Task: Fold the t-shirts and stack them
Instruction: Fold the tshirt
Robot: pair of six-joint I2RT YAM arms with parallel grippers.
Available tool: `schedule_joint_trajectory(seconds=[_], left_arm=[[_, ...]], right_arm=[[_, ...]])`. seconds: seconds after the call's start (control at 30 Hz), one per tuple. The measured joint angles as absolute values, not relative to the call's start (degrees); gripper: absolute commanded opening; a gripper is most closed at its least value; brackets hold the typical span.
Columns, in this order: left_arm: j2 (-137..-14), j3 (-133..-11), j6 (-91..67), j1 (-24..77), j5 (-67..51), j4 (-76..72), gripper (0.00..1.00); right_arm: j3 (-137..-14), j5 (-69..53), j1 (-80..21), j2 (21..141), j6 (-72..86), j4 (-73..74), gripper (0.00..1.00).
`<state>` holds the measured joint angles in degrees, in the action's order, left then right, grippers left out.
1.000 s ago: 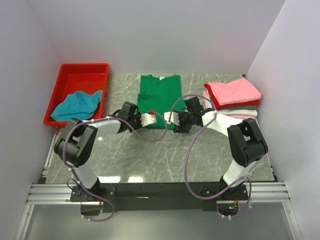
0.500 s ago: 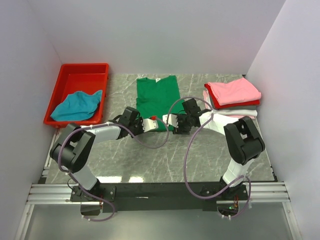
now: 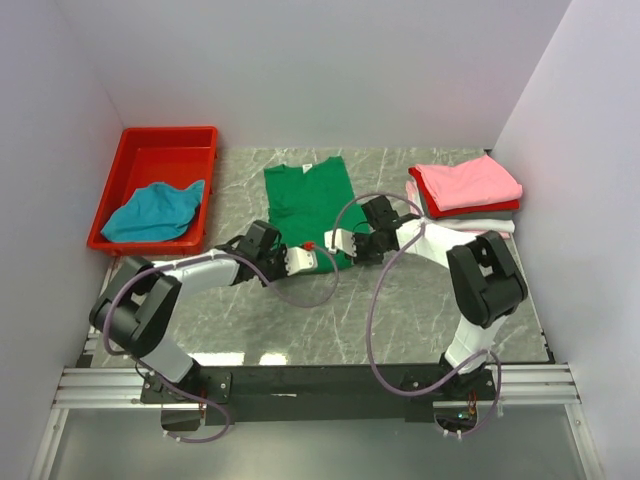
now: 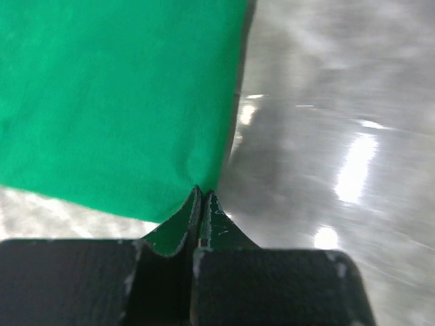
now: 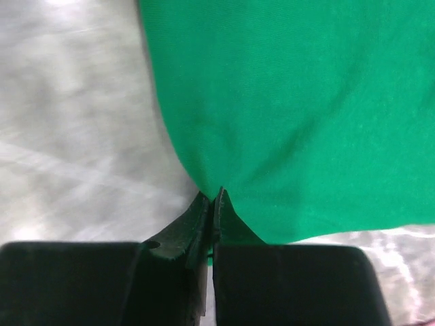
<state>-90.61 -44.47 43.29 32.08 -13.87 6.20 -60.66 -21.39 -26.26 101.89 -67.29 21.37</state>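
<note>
This looks like a robot test cell in a lab, not a home. 3 plain white walls point(image 3: 300, 70) close in a small table point(image 3: 330, 315) with a marble-pattern top. The left arm point(image 3: 150, 300) and the right arm point(image 3: 485, 285) stand on an aluminium rail point(image 3: 100, 385) at its near edge. Purple cables point(image 3: 372, 330) hang loose around the 2 arms.

The green t-shirt point(image 3: 305, 195) is soft, matt, fine-knit cloth; the counter point(image 3: 260, 325) is glossy grey marble-look stone with bright reflections; the red tray point(image 3: 150, 165) looks like smooth, shiny plastic
</note>
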Motion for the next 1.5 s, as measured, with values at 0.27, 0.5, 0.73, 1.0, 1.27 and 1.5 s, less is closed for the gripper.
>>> schedule_joint_trajectory(seconds=[0.27, 0.5, 0.73, 1.0, 1.27, 1.5], left_arm=[[-84.1, -43.7, 39.7, 41.8, -19.3, 17.6, 0.0], [-76.1, -39.5, 32.5, 52.0, -24.4, 23.7, 0.0], [-71.7, -40.6, 33.8, 45.2, -23.6, 23.2, 0.0], [-87.7, -53.5, 39.0, 28.1, -24.9, 16.7, 0.0], [-103.6, -65.8, 38.1, 19.7, -23.1, 0.3, 0.0], [-114.8, -74.8, 36.3, 19.4, -18.1, -8.4, 0.0]], right_arm=[[-51.0, -28.8, -26.3, 85.9, -73.6, 37.3, 0.0], [-43.2, -32.6, -26.3, 73.8, -75.9, 49.2, 0.0], [-51.2, -32.4, -24.8, 78.8, -70.7, 49.3, 0.0], [-73.2, -29.3, -22.4, 95.5, -58.9, 40.9, 0.0], [-87.4, -20.3, -21.4, 110.5, -44.2, 25.3, 0.0], [-93.3, -13.9, -20.3, 119.6, -37.1, 16.3, 0.0]])
